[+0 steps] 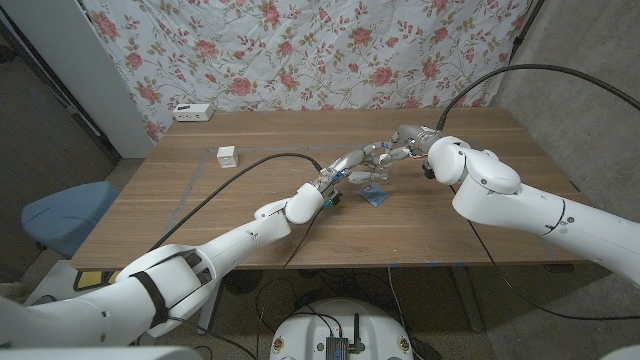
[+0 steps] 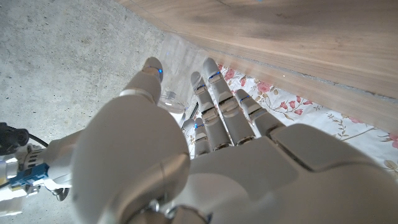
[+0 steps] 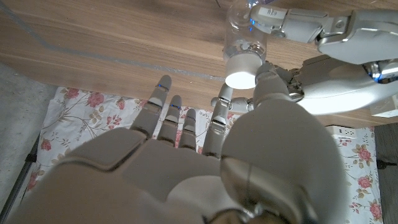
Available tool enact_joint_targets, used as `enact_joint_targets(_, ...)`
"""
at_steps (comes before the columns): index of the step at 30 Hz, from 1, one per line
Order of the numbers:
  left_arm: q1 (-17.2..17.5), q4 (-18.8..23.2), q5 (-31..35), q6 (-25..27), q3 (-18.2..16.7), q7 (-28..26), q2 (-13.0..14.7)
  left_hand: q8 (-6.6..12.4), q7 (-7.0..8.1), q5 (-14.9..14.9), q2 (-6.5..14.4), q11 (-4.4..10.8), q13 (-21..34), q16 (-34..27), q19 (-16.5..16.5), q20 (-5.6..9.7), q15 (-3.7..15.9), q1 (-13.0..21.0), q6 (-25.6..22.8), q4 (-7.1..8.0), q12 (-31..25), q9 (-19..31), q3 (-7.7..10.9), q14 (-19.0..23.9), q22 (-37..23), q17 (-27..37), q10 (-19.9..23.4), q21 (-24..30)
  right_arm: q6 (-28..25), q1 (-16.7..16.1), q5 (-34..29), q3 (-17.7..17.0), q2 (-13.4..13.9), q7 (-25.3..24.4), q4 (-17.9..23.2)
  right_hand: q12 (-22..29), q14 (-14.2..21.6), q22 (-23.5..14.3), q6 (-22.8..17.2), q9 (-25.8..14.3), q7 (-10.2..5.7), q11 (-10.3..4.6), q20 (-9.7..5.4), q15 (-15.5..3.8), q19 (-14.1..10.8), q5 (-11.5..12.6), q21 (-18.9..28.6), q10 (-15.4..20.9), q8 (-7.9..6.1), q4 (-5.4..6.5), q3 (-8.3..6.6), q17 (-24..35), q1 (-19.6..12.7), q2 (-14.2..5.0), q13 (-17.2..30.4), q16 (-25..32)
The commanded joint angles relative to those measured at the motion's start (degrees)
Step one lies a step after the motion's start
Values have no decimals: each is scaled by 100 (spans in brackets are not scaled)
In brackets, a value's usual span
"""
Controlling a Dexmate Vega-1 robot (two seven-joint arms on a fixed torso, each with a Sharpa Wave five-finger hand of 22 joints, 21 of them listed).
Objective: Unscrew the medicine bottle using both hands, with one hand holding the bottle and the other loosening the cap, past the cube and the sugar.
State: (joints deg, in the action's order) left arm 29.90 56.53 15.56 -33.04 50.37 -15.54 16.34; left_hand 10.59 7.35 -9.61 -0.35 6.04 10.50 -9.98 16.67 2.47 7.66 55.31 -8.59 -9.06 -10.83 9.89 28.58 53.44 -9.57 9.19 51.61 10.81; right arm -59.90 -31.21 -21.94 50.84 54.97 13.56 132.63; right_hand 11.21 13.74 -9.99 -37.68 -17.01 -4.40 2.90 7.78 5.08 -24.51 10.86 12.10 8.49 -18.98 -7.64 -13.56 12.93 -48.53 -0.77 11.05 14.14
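I have both arms reaching in over the middle of the wooden worktop (image 1: 250, 215), and the two hands meet there, a little past centre toward the floral cloth (image 1: 300, 50) that hangs behind.

My left hand (image 1: 352, 168) has its fingers (image 3: 292, 25) wrapped round the clear medicine bottle (image 3: 244, 38); in the right wrist view I see them clamped on its body, with the bottle lifted off the wood and its white cap (image 3: 242, 71) pointing toward my right hand. In the left wrist view the bottle (image 2: 169, 99) shows only as a clear sliver between thumb and fingers.

My right hand (image 1: 405, 140) is up against the cap. Its thumb (image 3: 268, 84) lies right beside the cap, and the other fingers stand apart and straight; I think the thumb is touching, but I cannot tell whether the hand actually grips the cap.

A small blue packet (image 1: 375, 196), possibly the sugar, lies flat on the wood just below the hands. The white cube (image 1: 227, 156) stands well apart on my left side, and a white power strip (image 1: 192, 112) sits at the far left corner.
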Motion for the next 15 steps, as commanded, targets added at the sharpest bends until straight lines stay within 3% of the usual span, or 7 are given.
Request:
enact_joint_targets(1, -48, -93, -2, -31, 18, -5, -40, 4, -10, -48, 72, 349, 36, -5, 44, 711, 467, 25, -61, 38, -43, 5, 34, 58, 1, 14, 394, -10, 72, 56, 122, -23, 36, 104, -56, -30, -48, -35, 109, 6, -7, 19, 37, 58, 53, -30, -16, -61, 52, 19, 60, 8, 94, 47, 35, -39)
enact_joint_targets(15, -64, -145, -6, -55, 30, -37, -61, -1, -12, -45, 78, 348, 37, -10, 42, 706, 476, 26, -62, 33, -41, 6, 37, 65, 1, 17, 394, -11, -32, 134, 178, -13, 70, 191, -49, -55, -165, -36, 459, 40, 162, 73, 85, 150, 164, -17, -57, -230, 214, 70, 124, 1, 287, 108, 41, -113)
